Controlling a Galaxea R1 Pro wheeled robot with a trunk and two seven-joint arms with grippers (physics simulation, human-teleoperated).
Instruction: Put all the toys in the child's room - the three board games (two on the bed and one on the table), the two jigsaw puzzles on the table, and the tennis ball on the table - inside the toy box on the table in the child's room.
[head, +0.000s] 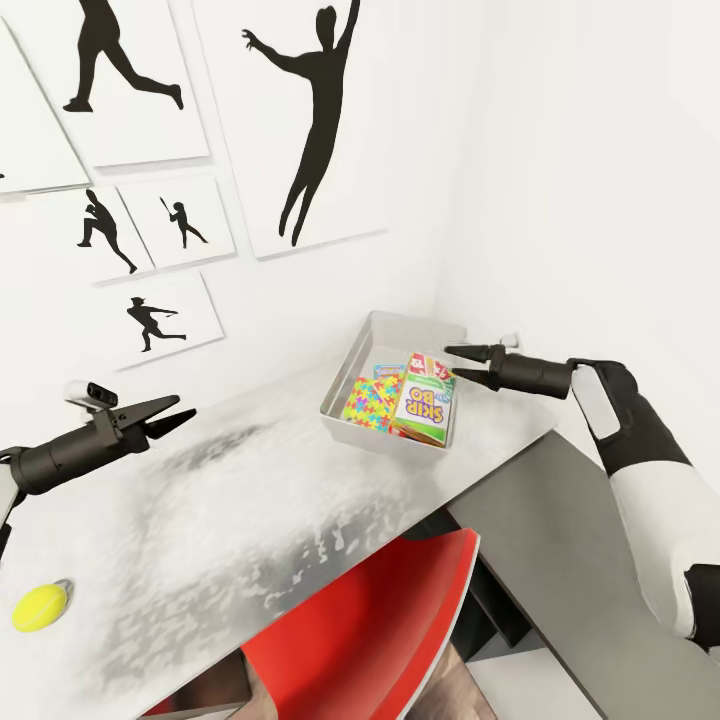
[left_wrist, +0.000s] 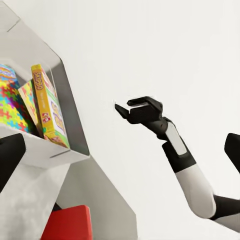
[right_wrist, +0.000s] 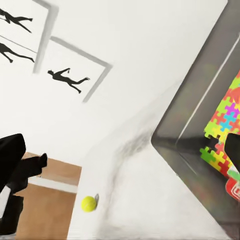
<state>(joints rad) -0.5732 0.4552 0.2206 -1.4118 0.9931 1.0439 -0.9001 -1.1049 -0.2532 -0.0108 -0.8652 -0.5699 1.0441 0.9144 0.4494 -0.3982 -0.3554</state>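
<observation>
Head view, tennis ball (head: 40, 607) below open left tool (head: 178, 412), open right tool (head: 460, 364) beside toy box (head: 352, 366)

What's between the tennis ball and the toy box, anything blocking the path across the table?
Nothing visible. The tennis ball sits near the table's left end by the left gripper, whose jaws are open. The speckled top between it and the toy box is bare. The red chair sits below the table edge.
</observation>
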